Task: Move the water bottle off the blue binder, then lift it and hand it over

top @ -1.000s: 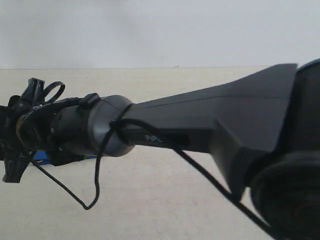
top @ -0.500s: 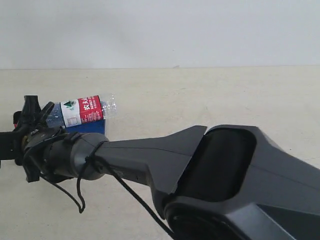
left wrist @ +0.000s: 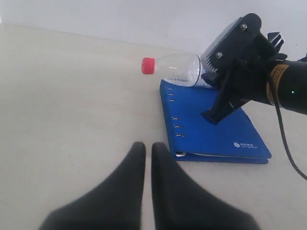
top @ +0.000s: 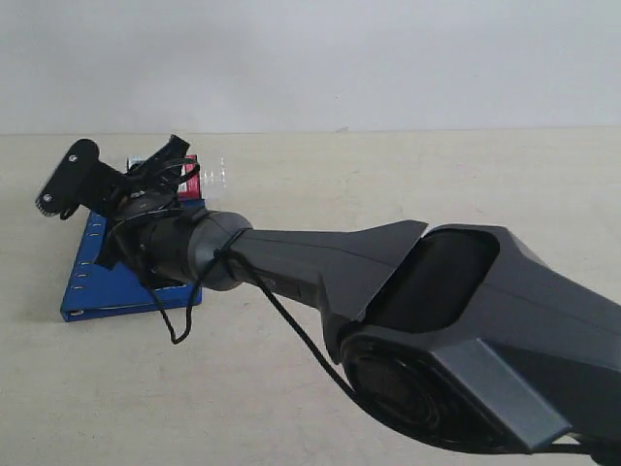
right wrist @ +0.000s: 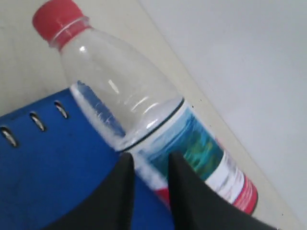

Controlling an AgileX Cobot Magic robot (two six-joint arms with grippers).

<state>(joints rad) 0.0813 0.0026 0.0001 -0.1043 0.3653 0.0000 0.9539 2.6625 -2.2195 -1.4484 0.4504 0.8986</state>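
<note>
The water bottle (left wrist: 180,69) lies on its side on the blue binder (left wrist: 211,129), which sits flat on the bench (left wrist: 72,96) at about 9 o'clock in the exterior view. The bottle rests along the binder's 12 o'clock edge. Its red cap (left wrist: 148,65) juts past the slotted spine toward 9 o'clock, so it is not yet off the cover.

The right arm reaches across the middle. The right tool (right wrist: 149,162) hangs low over the cover, with its tips right at the bottle's labelled body. Its two fingers stand a narrow gap apart, too narrow to go round the bottle, and nothing is clamped between them. That setting looks better suited to nudging the bottle off the edge than to gripping it. Whether the tips touch the label cannot be told.

The left tool (left wrist: 145,146) is pressed together and empty. It is set back on the binder's 6 o'clock side over bare bench, which probably leaves room for the right arm.
</note>
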